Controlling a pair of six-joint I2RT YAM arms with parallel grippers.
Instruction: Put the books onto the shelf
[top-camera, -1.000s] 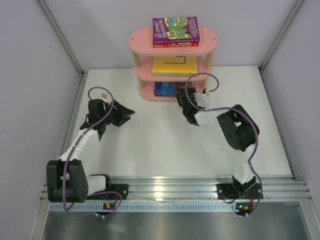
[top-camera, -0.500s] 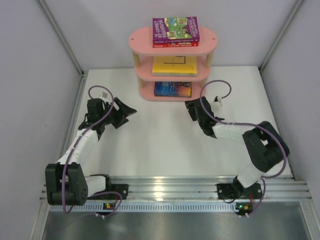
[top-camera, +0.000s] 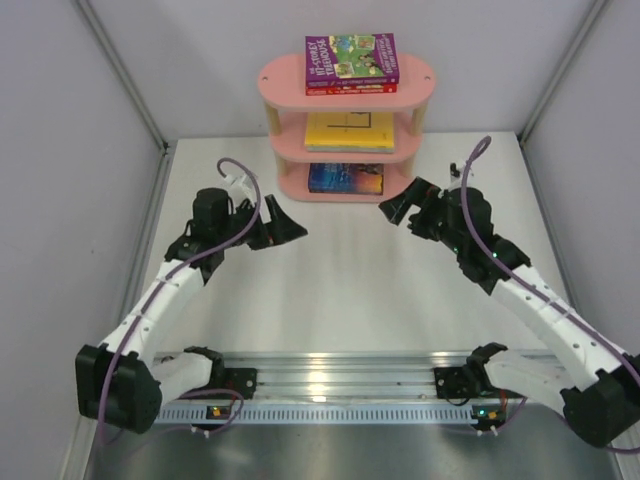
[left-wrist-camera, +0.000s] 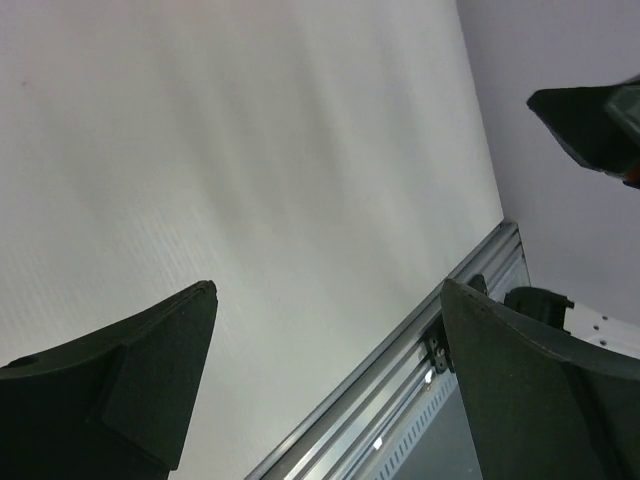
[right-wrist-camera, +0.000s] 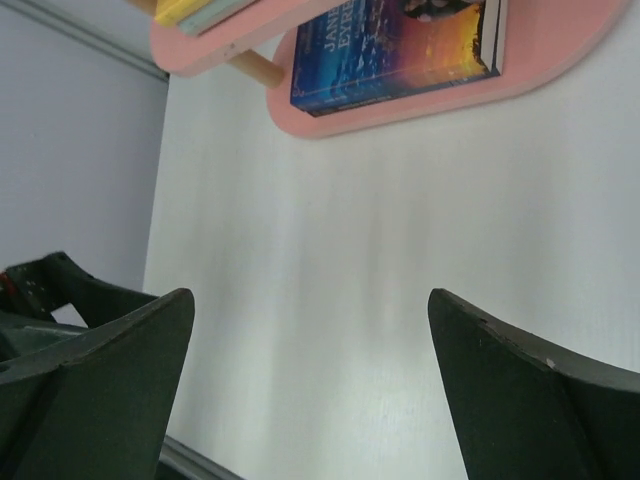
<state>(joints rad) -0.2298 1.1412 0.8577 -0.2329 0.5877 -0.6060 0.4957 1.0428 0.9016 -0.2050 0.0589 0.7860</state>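
1. The left gripper (top-camera: 283, 228) is wide open and holds nothing. Only bare table (top-camera: 330, 290) and part of the metal rail at the table's edge show between its fingers.
2. The right gripper (top-camera: 398, 207) is wide open too, and empty. It sits near the bottom of the pink shelf (top-camera: 275, 80) but does not touch it.
3. The blue book (right-wrist-camera: 400, 45) with the orange glow lies flat on the bottom board.
4. The yellow book (top-camera: 349, 130) lies flat on the middle board. The purple book (top-camera: 351, 57) lies on the top board, on a red book (top-camera: 350, 89).
5. I see no book on the table, so the job looks done.
6. The books look thin, light and a bit bendy, with smooth covers that may slip. I would pinch one by an edge that sticks out past its board.
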